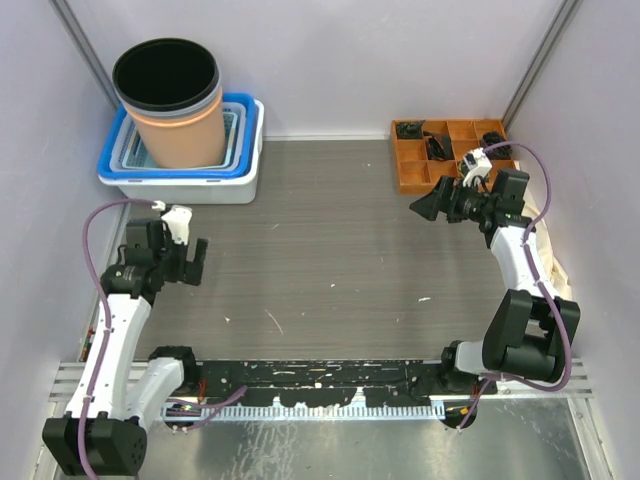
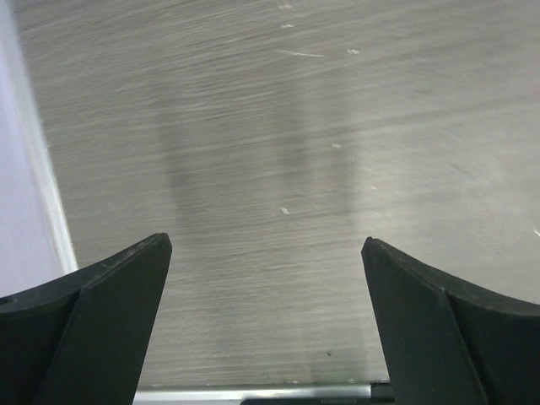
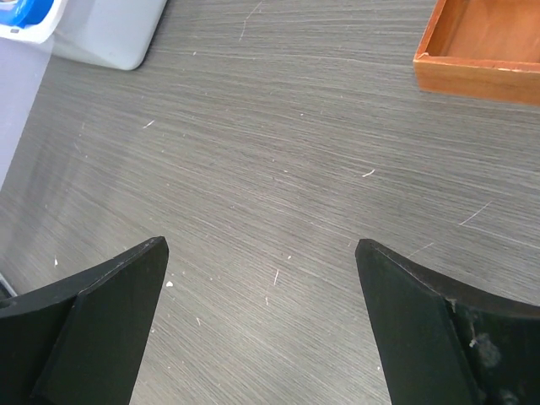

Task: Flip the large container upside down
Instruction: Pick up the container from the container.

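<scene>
At upper left, the container (image 1: 172, 110) stands in bins (image 1: 185, 186); left gripper (image 1: 186, 262) and right gripper (image 1: 428, 206), jaws apart, hold nothing; tipping may drag bins.

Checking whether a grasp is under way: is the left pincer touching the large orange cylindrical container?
Apart. The top view shows grey tabletop between the open left pincer and the large orange cylindrical container.
</scene>
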### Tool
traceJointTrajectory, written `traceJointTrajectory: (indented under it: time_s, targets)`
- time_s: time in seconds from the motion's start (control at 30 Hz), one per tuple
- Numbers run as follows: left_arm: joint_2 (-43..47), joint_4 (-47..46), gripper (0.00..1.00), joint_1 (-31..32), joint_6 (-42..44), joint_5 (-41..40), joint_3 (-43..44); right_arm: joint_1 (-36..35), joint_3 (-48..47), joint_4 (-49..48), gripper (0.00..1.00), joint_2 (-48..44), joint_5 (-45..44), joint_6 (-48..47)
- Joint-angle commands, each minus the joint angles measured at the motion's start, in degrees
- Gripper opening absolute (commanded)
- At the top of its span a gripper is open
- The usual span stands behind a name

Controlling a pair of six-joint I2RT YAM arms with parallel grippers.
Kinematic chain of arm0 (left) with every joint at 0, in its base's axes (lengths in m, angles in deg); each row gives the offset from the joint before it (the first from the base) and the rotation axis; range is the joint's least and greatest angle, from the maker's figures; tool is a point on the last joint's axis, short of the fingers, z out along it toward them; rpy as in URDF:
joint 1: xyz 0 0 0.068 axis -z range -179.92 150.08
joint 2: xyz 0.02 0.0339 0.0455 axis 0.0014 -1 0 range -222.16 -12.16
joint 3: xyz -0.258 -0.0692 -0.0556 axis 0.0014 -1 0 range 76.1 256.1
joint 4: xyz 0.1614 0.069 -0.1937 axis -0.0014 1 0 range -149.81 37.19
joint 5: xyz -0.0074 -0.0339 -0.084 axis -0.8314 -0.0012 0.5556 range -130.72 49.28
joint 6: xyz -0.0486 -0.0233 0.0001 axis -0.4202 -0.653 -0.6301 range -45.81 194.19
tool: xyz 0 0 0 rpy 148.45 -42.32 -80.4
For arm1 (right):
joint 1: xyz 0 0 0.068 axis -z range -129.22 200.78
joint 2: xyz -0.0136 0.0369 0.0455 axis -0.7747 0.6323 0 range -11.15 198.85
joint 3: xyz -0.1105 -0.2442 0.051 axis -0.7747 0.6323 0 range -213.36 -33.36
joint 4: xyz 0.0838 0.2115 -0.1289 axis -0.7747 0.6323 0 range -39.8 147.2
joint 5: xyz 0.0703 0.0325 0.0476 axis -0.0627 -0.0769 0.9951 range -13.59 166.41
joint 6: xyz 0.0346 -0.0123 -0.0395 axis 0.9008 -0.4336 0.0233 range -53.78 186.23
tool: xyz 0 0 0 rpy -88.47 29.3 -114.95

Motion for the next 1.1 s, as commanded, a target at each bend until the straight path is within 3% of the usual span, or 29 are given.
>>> traceJointTrajectory:
  time_s: [0.0, 0.07, 0.13, 0.2, 0.43, 0.57, 0.63, 0.77, 0.97, 1.0, 1.07]
  targets:
    - [-2.3, 13.1, 0.99, -0.2, 16.8, 23.0, 11.3, 0.0, -0.5, -1.1, 1.0, 0.2, 2.6, -1.0]
    - [-7.5, 19.0, 0.98, -0.2, 17.7, 20.8, 23.3, 0.0, -0.4, -1.2, 1.0, 0.5, 3.6, -1.0]
    - [-16.0, 32.7, 0.99, -0.2, 21.6, 22.4, 42.3, 0.0, -0.8, -0.5, 1.0, 0.9, 3.9, -1.5]
    - [-21.2, 40.2, 0.99, -0.2, 25.0, 22.9, 54.0, 0.0, -1.4, 0.9, 1.0, 1.3, 3.6, -3.1]
    - [-24.9, 27.9, 0.99, -0.2, 34.7, 21.6, 66.4, 0.0, -1.4, 1.8, 1.0, 1.4, 4.2, -4.9]
    - [-23.6, 6.6, 0.98, -0.2, 36.2, 21.5, 57.5, -0.1, -1.7, 3.1, 1.0, 2.2, 3.9, -6.9]
    - [-26.0, -0.2, 0.98, -0.3, 35.6, 21.8, 58.3, -0.1, -2.3, 4.5, 1.0, 3.1, 4.0, -7.6]
    - [-39.4, 6.5, 0.99, -1.9, 32.8, 26.7, 74.9, -0.1, -2.9, 5.7, 1.0, 4.0, 4.0, -8.5]
    - [-64.4, 30.9, 0.99, -3.2, 30.9, 31.5, 117.0, -0.1, -2.8, 5.8, 1.0, 3.8, 3.3, -9.0]
    - [-65.7, 31.6, 0.99, -3.2, 31.1, 31.8, 118.3, -0.1, -2.8, 5.9, 1.0, 3.8, 3.2, -9.1]
    - [-64.1, 28.2, 0.99, -3.2, 31.0, 31.5, 111.7, -0.1, -2.9, 6.1, 1.0, 3.9, 3.2, -9.2]
